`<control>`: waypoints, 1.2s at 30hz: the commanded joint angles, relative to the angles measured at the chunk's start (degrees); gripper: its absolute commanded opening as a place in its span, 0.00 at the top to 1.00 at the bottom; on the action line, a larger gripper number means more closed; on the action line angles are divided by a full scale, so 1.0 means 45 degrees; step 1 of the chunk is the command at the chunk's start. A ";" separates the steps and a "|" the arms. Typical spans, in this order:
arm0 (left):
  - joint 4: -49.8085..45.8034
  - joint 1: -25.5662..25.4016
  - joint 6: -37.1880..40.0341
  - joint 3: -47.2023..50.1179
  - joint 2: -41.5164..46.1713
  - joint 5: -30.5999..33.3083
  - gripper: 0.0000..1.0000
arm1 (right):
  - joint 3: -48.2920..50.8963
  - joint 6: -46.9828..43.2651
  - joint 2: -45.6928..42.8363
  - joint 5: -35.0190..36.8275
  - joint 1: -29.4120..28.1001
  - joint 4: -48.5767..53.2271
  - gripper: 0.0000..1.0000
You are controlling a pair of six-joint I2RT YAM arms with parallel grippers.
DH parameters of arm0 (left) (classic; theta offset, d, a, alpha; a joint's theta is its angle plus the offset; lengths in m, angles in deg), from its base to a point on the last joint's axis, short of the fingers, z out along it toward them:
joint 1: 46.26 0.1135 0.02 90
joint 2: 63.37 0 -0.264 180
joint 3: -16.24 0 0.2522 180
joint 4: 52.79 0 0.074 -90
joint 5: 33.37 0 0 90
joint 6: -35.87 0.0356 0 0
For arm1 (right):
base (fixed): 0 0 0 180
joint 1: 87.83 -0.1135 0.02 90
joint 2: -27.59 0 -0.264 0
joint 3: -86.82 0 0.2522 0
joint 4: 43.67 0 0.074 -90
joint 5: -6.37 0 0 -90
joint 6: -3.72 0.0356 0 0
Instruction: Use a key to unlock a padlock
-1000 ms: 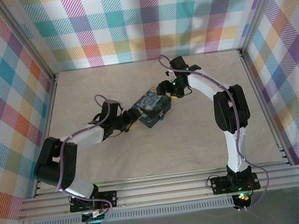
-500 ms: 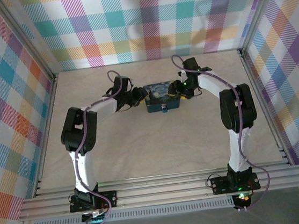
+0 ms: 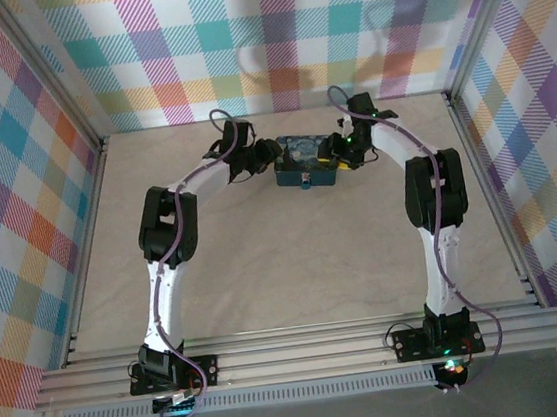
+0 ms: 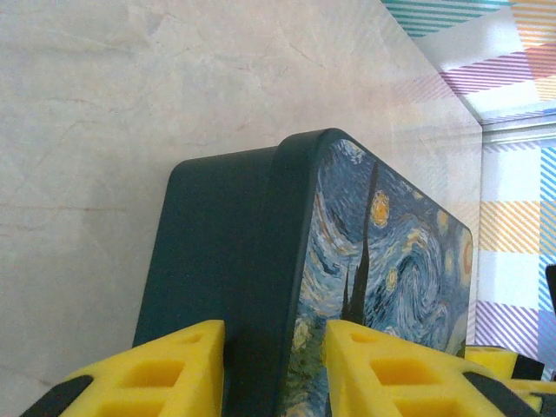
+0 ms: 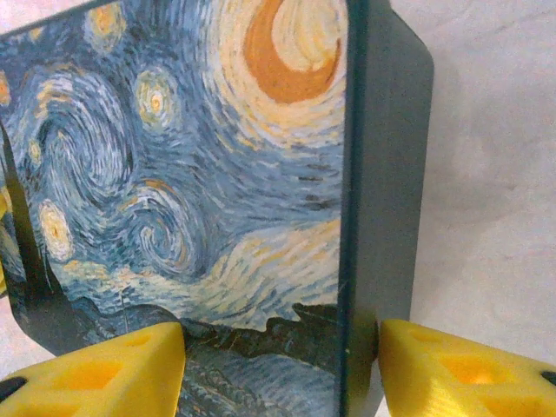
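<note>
The left hand (image 4: 274, 337) pinches one end of the round-cornered metal tin (image 4: 252, 252) between hollow-celled yellow fingers (image 4: 187, 347). The right hand (image 5: 280, 337) clamps the opposite end. The tin has smooth dark-green walls and a swirly painted lid. The tiny blue padlock (image 3: 306, 181) sits between both hands at the tin's near wall, over the pale, marble-veined bench (image 3: 294, 257).

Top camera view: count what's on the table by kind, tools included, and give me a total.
Tools: 2, the left tool and the right tool, one gripping each end of the tin
Tins: 1, the tin
Padlocks: 1, the padlock, at the tin's near side
Total: 4
</note>
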 commanded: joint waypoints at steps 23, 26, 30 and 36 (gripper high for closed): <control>-0.5390 0.1549 0.3689 0.2476 0.5029 0.3578 0.28 | 0.0792 -0.0356 -0.3245 0.1106 -0.0077 0.0569 0.19; -0.6312 0.2213 0.3999 0.4406 0.6859 0.4672 0.27 | 0.2924 0.0152 -0.4615 0.1023 -0.0356 -0.0580 0.20; -0.7615 0.3324 0.3859 0.6883 0.8922 0.5901 0.26 | 0.5180 0.0675 -0.5827 0.1204 -0.1278 -0.1519 0.20; -0.8274 0.5861 0.3520 0.9824 1.0254 0.5310 0.30 | 0.6765 0.1127 -0.6263 0.1439 -0.3212 -0.1865 0.20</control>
